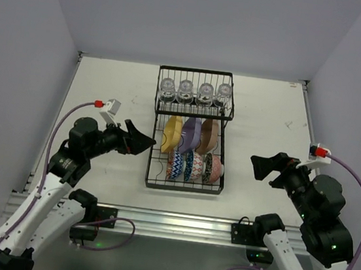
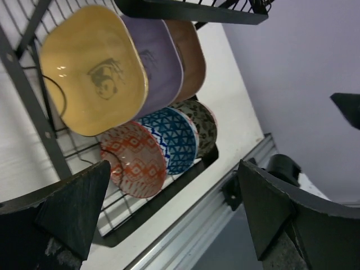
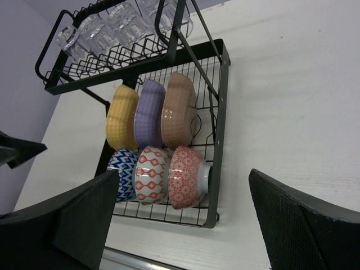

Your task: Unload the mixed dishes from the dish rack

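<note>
The black wire dish rack (image 1: 149, 171) sits centred on the white table (image 1: 106, 93): four clear glass cups (image 1: 186, 91) on its 12 o'clock shelf, yellow, purple and tan rounded-square plates (image 1: 190, 135) mid-rack, three patterned bowls (image 1: 193, 165) at 6. My left tool (image 1: 139, 139) gapes empty at 9 o'clock, right tool (image 1: 265, 166) at 3.

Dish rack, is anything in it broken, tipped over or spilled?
Nothing stands out. In the dish rack, four glass cups sit in a row up top, three plates stand on edge below, and three bowls rest on their sides next to them. No cracks or spills show.
</note>
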Available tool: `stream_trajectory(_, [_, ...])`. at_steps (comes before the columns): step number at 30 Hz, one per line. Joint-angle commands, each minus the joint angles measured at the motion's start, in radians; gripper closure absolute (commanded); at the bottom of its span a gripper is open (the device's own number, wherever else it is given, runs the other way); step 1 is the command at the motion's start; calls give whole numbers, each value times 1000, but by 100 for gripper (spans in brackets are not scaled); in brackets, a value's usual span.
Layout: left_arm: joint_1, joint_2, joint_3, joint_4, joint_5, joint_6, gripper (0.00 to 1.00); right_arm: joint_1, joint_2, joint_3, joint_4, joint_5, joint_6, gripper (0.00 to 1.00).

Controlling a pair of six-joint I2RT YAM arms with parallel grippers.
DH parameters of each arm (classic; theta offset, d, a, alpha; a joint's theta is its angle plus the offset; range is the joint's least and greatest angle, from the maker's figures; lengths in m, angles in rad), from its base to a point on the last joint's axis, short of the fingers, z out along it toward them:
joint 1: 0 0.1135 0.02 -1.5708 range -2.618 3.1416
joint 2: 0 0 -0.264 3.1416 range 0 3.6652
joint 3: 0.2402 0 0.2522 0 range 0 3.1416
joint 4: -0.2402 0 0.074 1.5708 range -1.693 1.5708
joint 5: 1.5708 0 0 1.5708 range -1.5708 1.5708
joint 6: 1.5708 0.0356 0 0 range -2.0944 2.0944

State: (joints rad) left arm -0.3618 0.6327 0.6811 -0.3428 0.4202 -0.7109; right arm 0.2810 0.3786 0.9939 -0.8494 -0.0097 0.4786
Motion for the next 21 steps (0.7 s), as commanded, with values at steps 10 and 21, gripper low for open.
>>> stream_trajectory(10, [-193, 113, -336, 571, 88, -272, 11, -3, -32, -66, 53, -65, 48, 1])
stream_trajectory(21, [-301, 306, -374, 717, -38, -268, 26, -3, -46, -92, 56, -104, 49, 1])
